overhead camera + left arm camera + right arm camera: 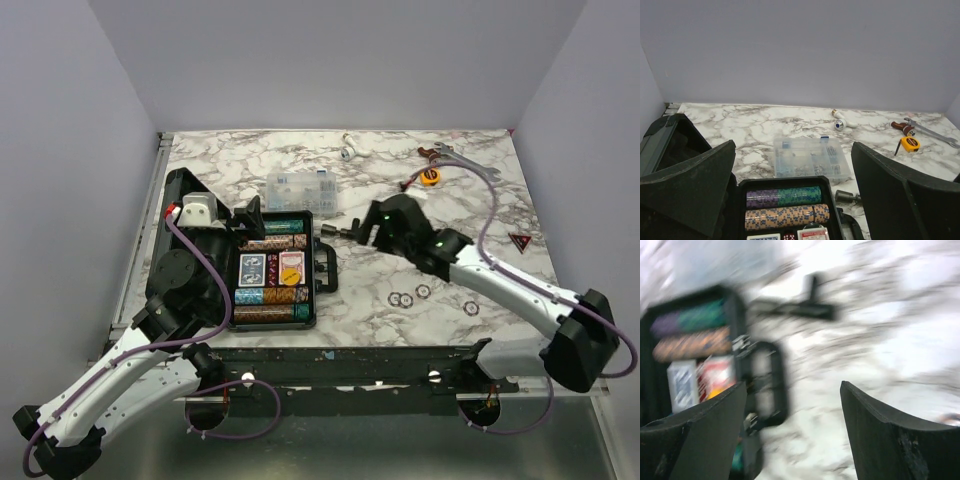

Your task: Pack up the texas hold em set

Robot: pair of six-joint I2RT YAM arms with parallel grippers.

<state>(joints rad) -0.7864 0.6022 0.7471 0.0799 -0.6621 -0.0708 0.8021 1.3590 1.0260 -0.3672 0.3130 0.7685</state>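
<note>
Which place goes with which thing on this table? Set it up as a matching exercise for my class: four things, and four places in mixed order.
Things
1. clear compartment box
2. red card deck
3. yellow tape measure
4. loose poker chips

Places
A. inside the open black case
B. far right, beside the wrench
C. just behind the case
D. right of the case, towards the near edge

Pairs: 1-C, 2-A, 3-B, 4-D
</note>
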